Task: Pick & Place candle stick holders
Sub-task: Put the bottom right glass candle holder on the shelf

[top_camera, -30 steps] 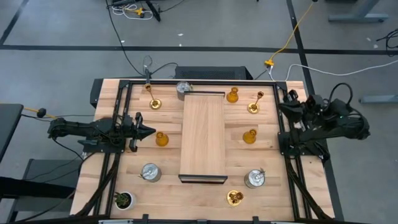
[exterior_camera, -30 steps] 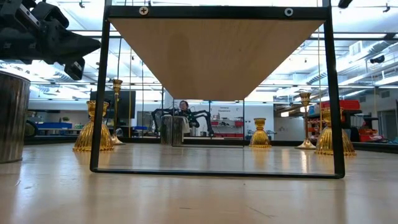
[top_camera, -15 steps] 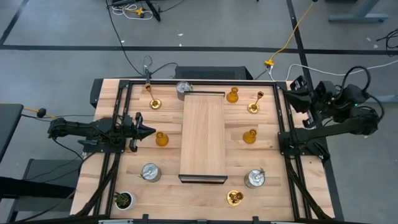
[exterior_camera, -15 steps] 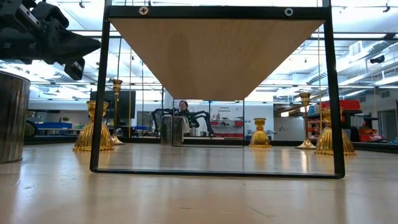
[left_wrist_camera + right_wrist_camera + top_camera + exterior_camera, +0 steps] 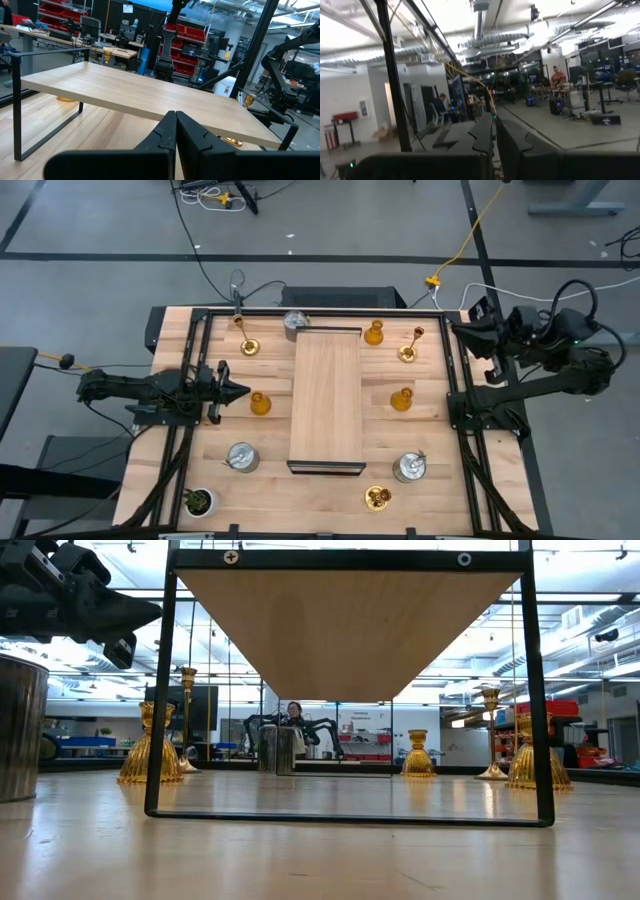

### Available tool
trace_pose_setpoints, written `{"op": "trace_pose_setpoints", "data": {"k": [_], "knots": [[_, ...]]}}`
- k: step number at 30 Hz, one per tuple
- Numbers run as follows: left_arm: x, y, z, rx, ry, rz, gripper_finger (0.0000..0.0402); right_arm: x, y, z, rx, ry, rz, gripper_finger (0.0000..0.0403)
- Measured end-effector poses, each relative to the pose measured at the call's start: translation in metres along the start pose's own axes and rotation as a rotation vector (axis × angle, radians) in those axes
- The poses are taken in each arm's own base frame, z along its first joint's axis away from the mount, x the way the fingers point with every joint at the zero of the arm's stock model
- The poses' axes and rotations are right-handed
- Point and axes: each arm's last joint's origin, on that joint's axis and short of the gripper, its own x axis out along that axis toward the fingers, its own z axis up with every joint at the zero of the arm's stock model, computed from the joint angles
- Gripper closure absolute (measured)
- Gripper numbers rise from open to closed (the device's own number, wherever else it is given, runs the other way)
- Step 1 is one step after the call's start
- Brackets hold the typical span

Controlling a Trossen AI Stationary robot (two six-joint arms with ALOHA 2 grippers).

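Several candle stick holders stand on their bases on the table around a wooden stand (image 5: 325, 395). Gold thin-stemmed ones (image 5: 247, 345), (image 5: 408, 352), (image 5: 378, 499); amber bell-shaped ones (image 5: 260, 403), (image 5: 374, 333), (image 5: 401, 399); squat silver ones (image 5: 296, 322), (image 5: 241, 457), (image 5: 409, 467). My left gripper (image 5: 245, 390) is shut and holds nothing. It points level at the stand from the table's left, just left of an amber holder. My right gripper (image 5: 458, 330) is shut and holds nothing, raised high over the table's far right edge. In its wrist view the gripper (image 5: 494, 125) faces the room.
The stand's black metal frame (image 5: 160, 700) and wooden top (image 5: 140, 92) fill the table's middle. A small green potted plant (image 5: 198, 501) sits at the near left corner. Black rails (image 5: 455, 380) run along both table sides. People sit in the room beyond.
My right gripper has risen well above the table at its right edge and tipped upward, drifting a little toward the far edge. It has stayed shut. The holders have kept their places.
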Motion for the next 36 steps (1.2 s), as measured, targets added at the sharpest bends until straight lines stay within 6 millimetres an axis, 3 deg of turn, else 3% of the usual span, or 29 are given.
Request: {"op": "trace_pose_setpoints", "data": {"k": [27, 36], "knots": [[0.0, 0.0, 0.0, 0.0, -0.001, 0.0, 0.0392, -0.007, -0.004, -0.035, -0.049, 0.37, -0.036, 0.0373], [0.0, 0.0, 0.0, 0.0, -0.001, 0.0, 0.0392, -0.008, -0.006, -0.038, -0.025, 0.395, -0.095, 0.0373]]}}
